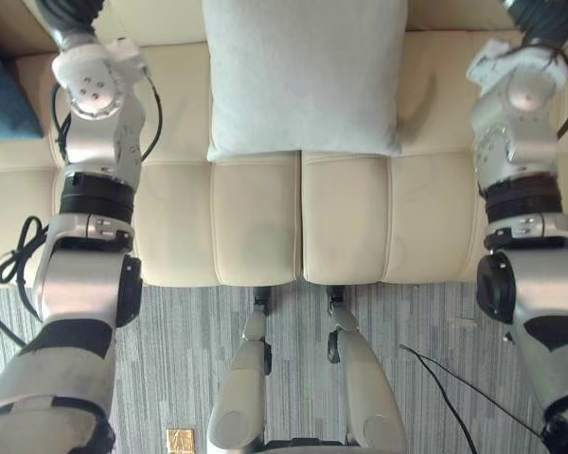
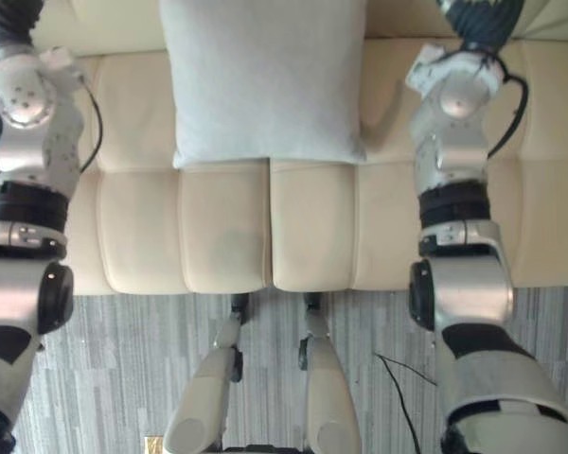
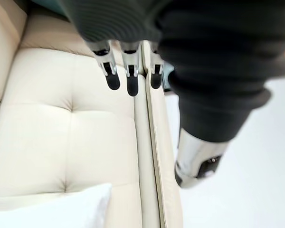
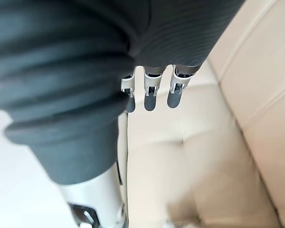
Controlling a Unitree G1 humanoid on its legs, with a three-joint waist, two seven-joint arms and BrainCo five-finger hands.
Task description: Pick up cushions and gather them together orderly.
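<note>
A pale grey-white cushion [image 1: 303, 76] leans upright against the back of the cream sofa [image 1: 256, 227], in the middle between my two arms. A teal cushion [image 1: 0, 95] lies at the sofa's far left edge. My left hand [image 3: 128, 80] hovers over the sofa seat with straight fingers and nothing in it; a corner of the pale cushion [image 3: 61, 209] shows past it. Over the right part of the seat, my right hand [image 4: 150, 97] is likewise open and holds nothing. Both hands are apart from the cushions.
The sofa's front edge runs across the view, with grey striped carpet [image 1: 170, 359] below it. A small gold-coloured item [image 1: 180, 440] lies on the carpet. Bare seat shows on both sides of the pale cushion.
</note>
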